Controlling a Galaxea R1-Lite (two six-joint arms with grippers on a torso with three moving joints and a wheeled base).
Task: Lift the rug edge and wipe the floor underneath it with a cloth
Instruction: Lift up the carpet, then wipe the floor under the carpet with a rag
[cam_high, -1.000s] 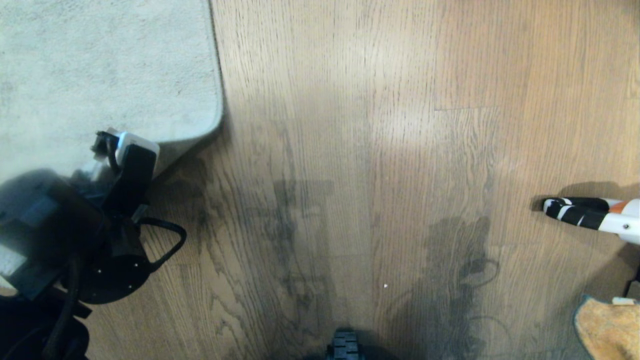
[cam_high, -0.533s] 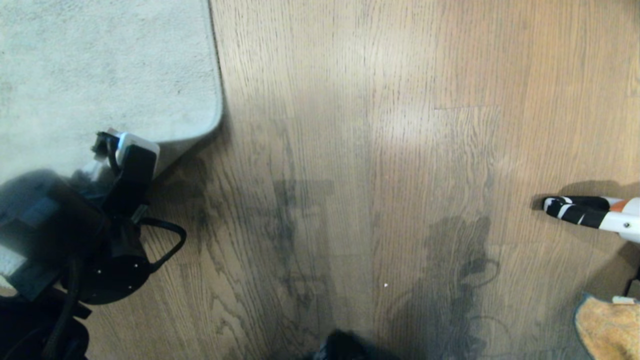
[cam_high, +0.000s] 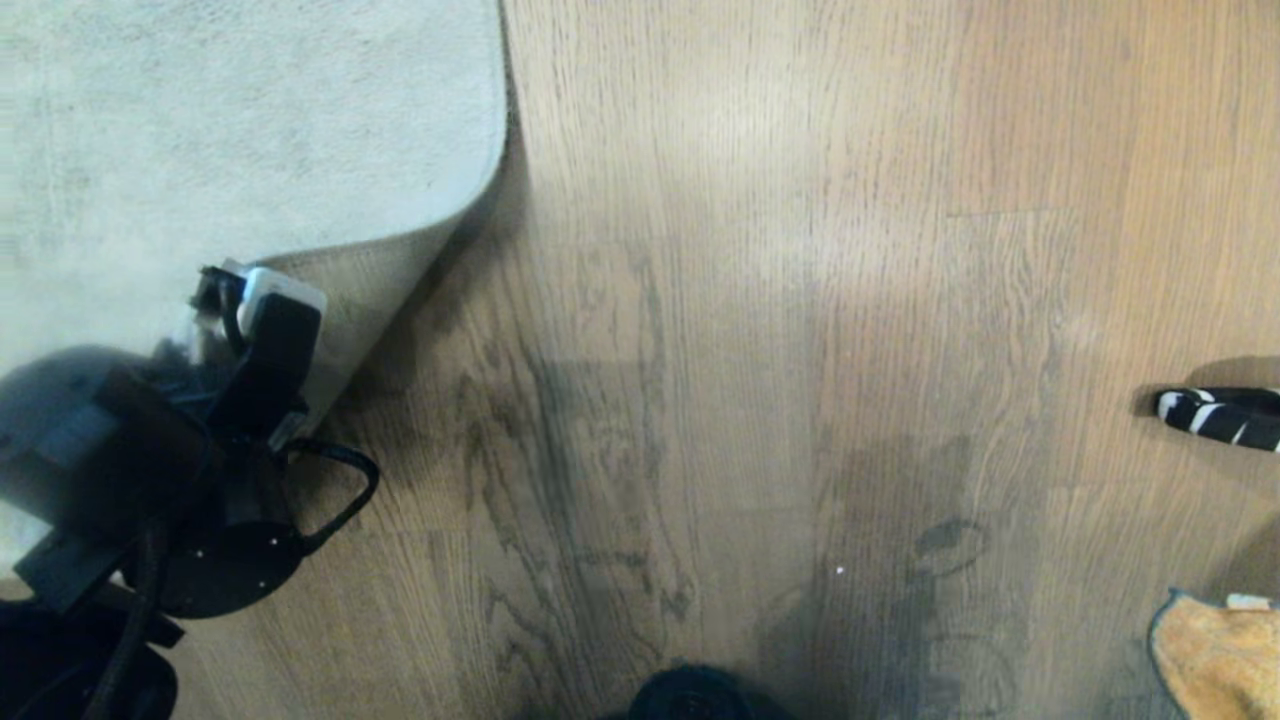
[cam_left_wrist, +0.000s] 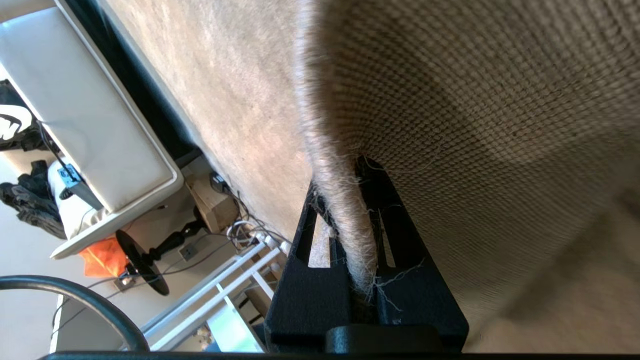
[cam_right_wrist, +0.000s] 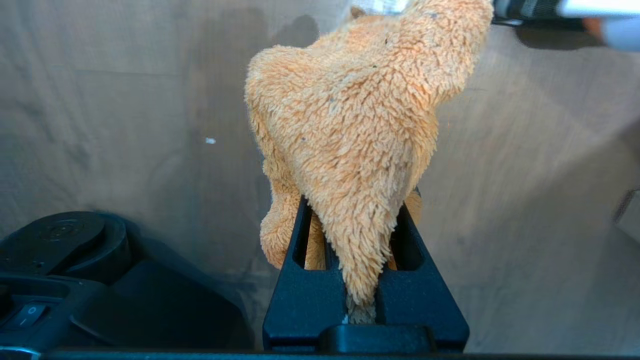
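Note:
The pale grey rug fills the head view's upper left. Its near corner is peeled up, showing tan woven backing. My left gripper is shut on the rug edge. In the left wrist view the fuzzy border runs between the black fingers, with the backing on one side. Brown wood-grain floor lies bare beside the lifted corner. My right gripper is shut on the orange-tan cloth, which hangs low on the right above the floor.
A black-and-white striped object lies on the floor at the right edge. The robot's black base shows at the bottom centre. Beyond the rug, the left wrist view shows a white cushioned seat and cables.
The whole head view has shifted to the right, so the camera moved. The rug corner is peeled up further, with more tan backing showing beside the left gripper. Both grips are unchanged.

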